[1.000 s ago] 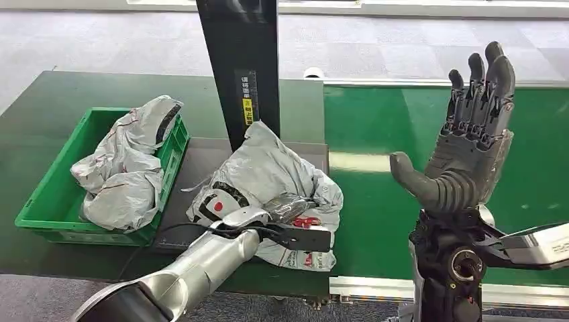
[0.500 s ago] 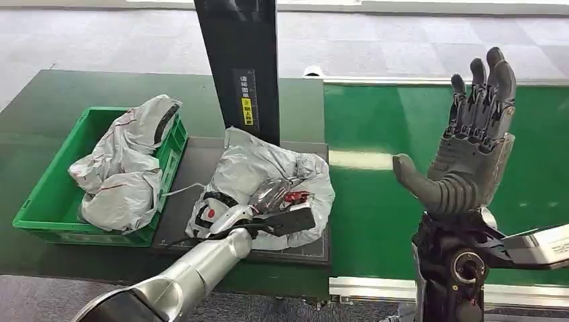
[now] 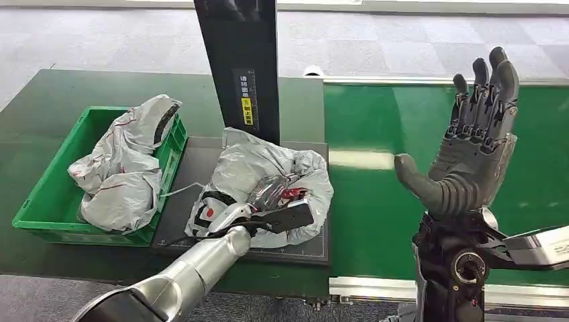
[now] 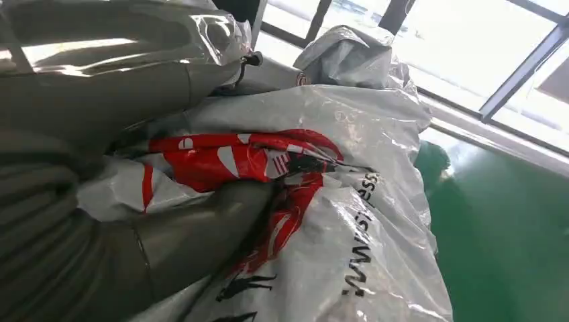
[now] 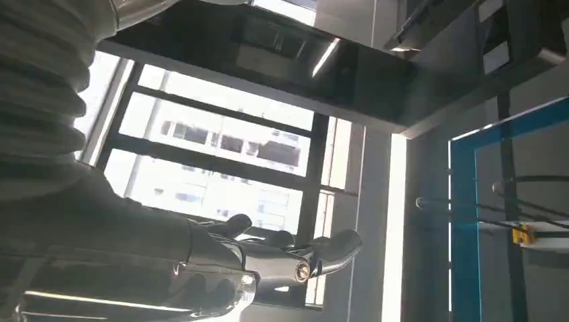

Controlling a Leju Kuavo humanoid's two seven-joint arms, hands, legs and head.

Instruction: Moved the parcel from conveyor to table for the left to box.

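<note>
A crumpled grey parcel (image 3: 258,168) with red and black print lies on the dark plate (image 3: 180,184) between the green crate and the conveyor. My left hand (image 3: 267,202) grips it from the near side, the fingers sunk into its folds. In the left wrist view the thumb (image 4: 191,235) presses into the parcel (image 4: 355,201) beside its red print. My right hand (image 3: 473,144) is raised palm up over the green conveyor (image 3: 382,127), fingers spread and holding nothing. The right wrist view has the right hand (image 5: 201,268) against the ceiling and windows.
A green crate (image 3: 37,204) at the left holds other grey parcels (image 3: 124,168). A black post (image 3: 238,67) rises just behind the plate. The conveyor's near rail (image 3: 376,288) runs along the front right.
My left hand has risen a little, still gripping the parcel, which remains bunched up on the dark plate. The right hand has barely moved.
</note>
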